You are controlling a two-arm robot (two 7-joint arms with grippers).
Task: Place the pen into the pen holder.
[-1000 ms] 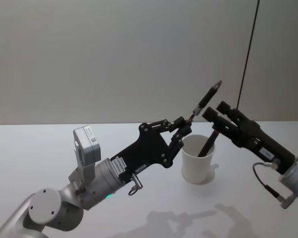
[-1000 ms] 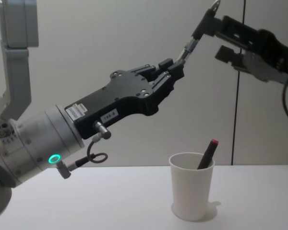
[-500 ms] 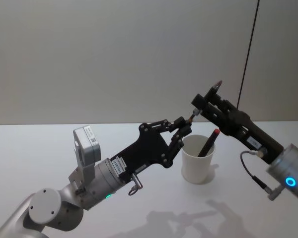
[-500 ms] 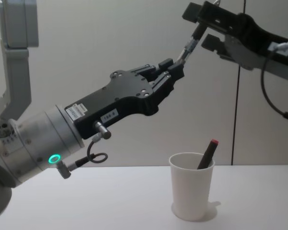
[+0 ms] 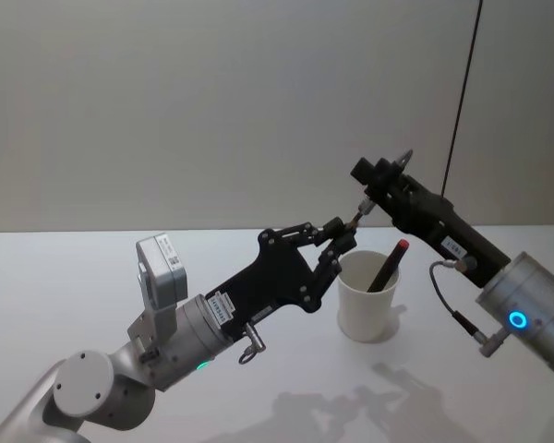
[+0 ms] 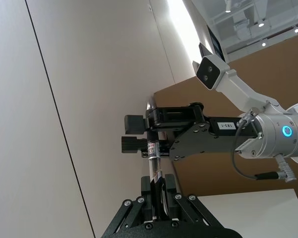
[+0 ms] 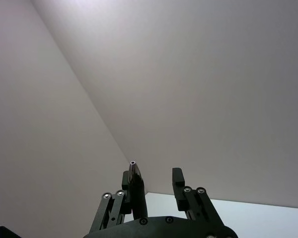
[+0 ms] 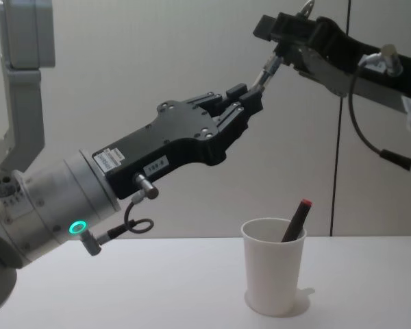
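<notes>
Having swung in, my right gripper (image 8: 279, 42) now is open around the upper pen (image 8: 267, 68), its lower end clamped in my left gripper (image 8: 245, 98).

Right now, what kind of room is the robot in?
Probably a robot lab or test room. A plain white table stands against a bare grey wall and carries a paper cup. The left wrist view also shows ceiling lights and brown wall panels.
</notes>
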